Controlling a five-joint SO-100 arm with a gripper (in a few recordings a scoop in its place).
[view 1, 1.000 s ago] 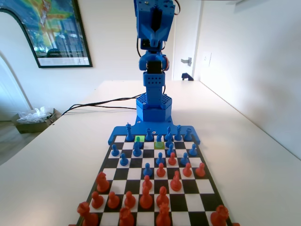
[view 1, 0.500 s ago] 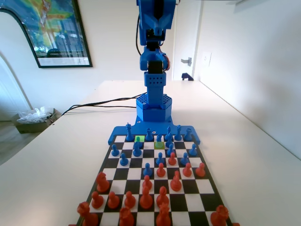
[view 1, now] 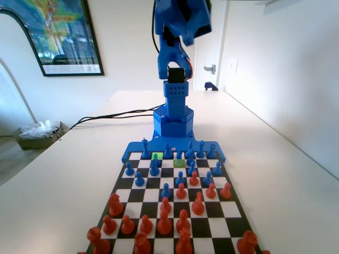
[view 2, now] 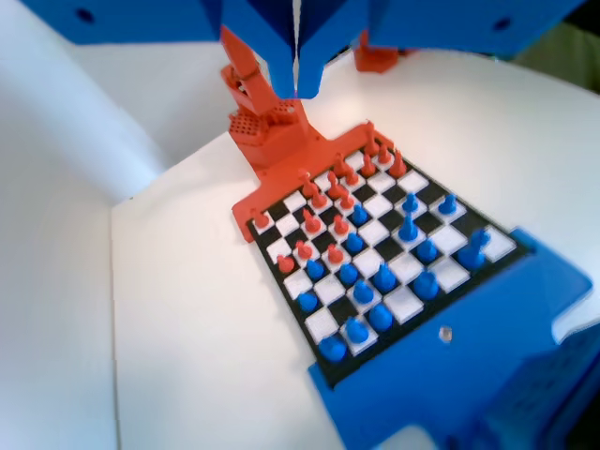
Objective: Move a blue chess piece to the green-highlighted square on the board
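Wrist view: the gripper [view 2: 296,89] hangs high above the board [view 2: 380,248], jaws pressed together, holding nothing; part them, then descend toward the green-highlighted square [view 1: 157,155] at upper centre of the fixed view.

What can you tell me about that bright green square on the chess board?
The green-highlighted square is one bright, saturated green square, the same size as the black and white ones, seen in the fixed view. It lies flat in the board's far row, nearest the blue arm's base, left of centre. No piece appears to stand on it; blue pieces stand on the squares around it. A duller yellow-green square lies nearby, to its right and one row nearer the camera.
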